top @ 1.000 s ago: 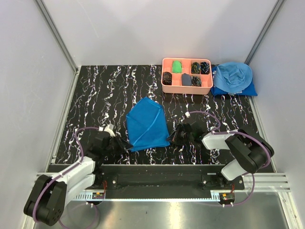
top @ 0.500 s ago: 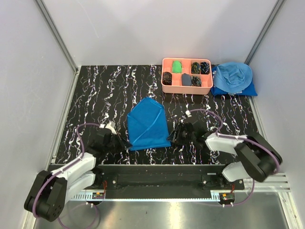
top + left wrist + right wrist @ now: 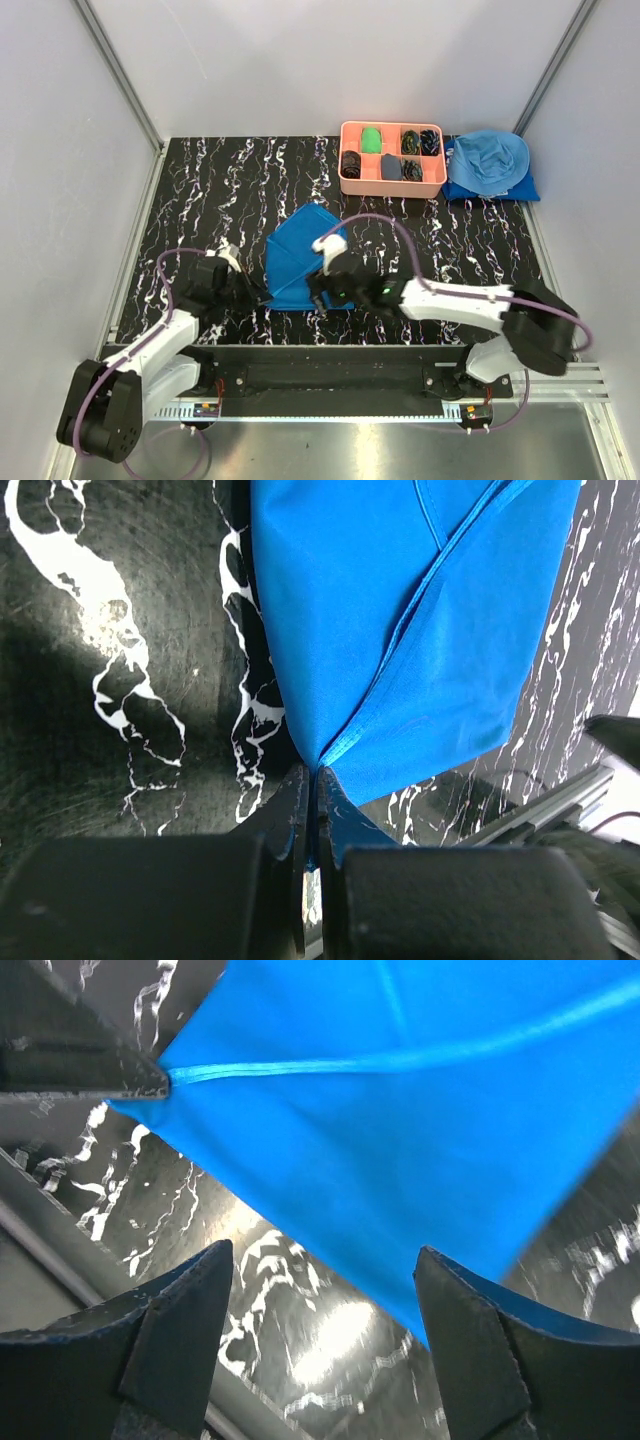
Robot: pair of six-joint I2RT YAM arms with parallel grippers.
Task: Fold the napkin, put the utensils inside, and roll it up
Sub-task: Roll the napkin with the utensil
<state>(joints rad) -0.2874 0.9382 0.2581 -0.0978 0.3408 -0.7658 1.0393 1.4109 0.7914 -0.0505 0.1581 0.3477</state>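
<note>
Right gripper [image 3: 318,291] has swung left over the near edge of the napkin [image 3: 303,252], fingers apart; left gripper [image 3: 258,296] clamps its 7 o'clock corner. Napkin lies at the centre of the table [image 3: 200,190], long axis 6–12 o'clock, apex toward 12.

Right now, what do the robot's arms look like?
The left arm and right arm match. Each has white links, chunky round black joints and a looping purple cable. The fingers are dark wedges.

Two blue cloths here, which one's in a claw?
The royal-blue napkin mid-table: left claw pinches its corner. The paler sky-blue heap by the pink tray lies untouched.
</note>
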